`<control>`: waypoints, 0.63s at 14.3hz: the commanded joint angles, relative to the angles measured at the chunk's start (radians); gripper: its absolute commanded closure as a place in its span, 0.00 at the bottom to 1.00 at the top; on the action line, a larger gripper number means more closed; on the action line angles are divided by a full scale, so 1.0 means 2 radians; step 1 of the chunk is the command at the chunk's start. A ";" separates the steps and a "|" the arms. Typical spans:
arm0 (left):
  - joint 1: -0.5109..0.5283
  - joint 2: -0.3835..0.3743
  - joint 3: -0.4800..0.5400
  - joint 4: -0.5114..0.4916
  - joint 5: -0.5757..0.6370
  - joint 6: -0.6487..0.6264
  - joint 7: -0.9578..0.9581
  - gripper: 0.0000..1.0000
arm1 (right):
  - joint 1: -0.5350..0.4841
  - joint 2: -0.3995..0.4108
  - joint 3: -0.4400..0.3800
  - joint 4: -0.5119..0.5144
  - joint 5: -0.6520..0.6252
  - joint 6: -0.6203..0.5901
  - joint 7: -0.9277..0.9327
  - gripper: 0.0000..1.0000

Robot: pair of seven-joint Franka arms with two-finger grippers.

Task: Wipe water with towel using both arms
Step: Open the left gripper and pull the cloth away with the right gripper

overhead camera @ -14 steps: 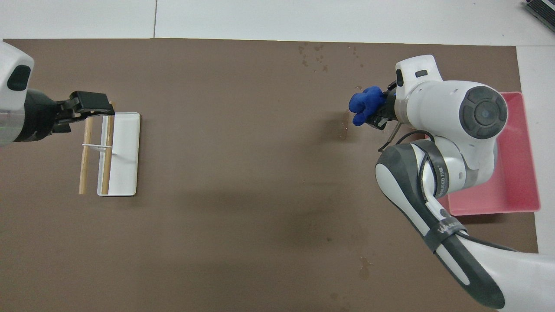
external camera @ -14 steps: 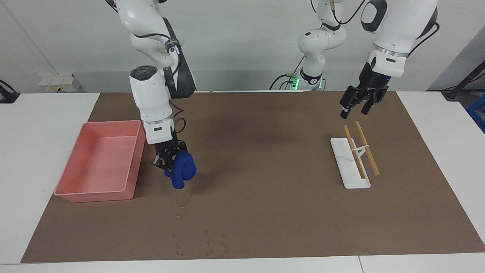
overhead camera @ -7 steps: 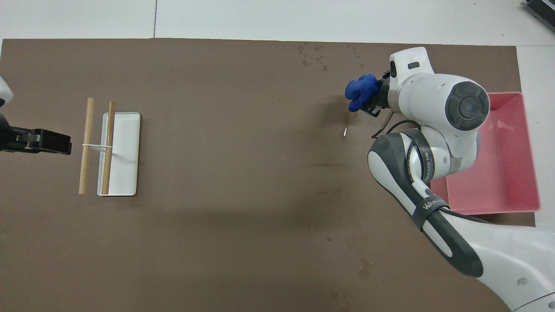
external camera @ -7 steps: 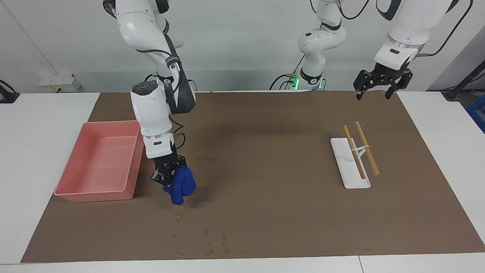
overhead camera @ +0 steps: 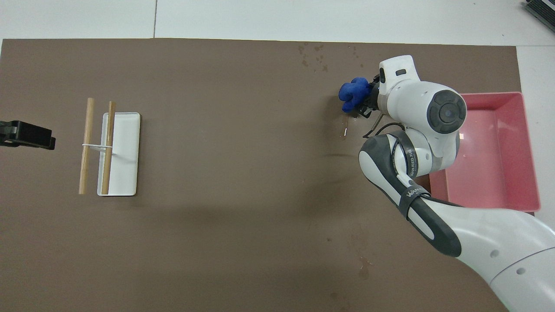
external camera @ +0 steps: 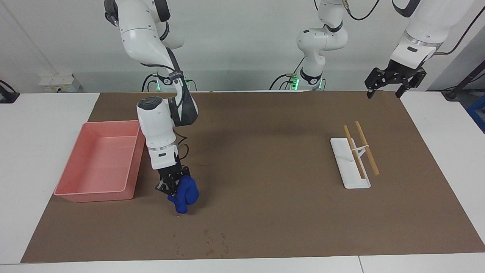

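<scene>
Towel pressed on the wet mat

Left gripper (external camera: 391, 81) waits spread at the mat's (external camera: 265, 212) edge. Right gripper (external camera: 171, 184) pinches the towel (external camera: 184, 195) beside the tray (external camera: 75, 167); drops (external camera: 212, 242) lie at its 5 o'clock, which a short stroke may miss.

The right arm bends down steeply toward the table (external camera: 34, 125), its wrist nearly vertical. The right tool (external camera: 171, 186) sits low at the table surface, fingertips clamped tight. The left arm is raised high at its own end of the table, its left tool (external camera: 383, 90) hanging in the air with fingers spread.
</scene>
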 commanded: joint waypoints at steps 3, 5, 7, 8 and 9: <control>-0.018 -0.009 0.007 -0.013 0.007 -0.010 -0.001 0.00 | -0.020 0.039 0.005 0.007 -0.009 0.059 -0.042 1.00; -0.017 -0.009 0.007 -0.013 0.006 -0.010 -0.001 0.00 | -0.012 0.040 0.005 0.007 -0.004 0.064 -0.036 1.00; -0.011 -0.004 0.012 0.000 -0.031 -0.018 -0.003 0.00 | -0.009 0.046 0.005 0.004 -0.001 0.074 -0.017 1.00; -0.010 -0.001 0.012 0.012 -0.032 -0.057 -0.002 0.00 | -0.003 0.047 0.005 0.003 -0.001 0.075 -0.002 1.00; -0.010 0.001 0.011 0.016 -0.035 -0.073 -0.002 0.00 | 0.005 0.048 0.005 0.002 -0.001 0.076 0.012 1.00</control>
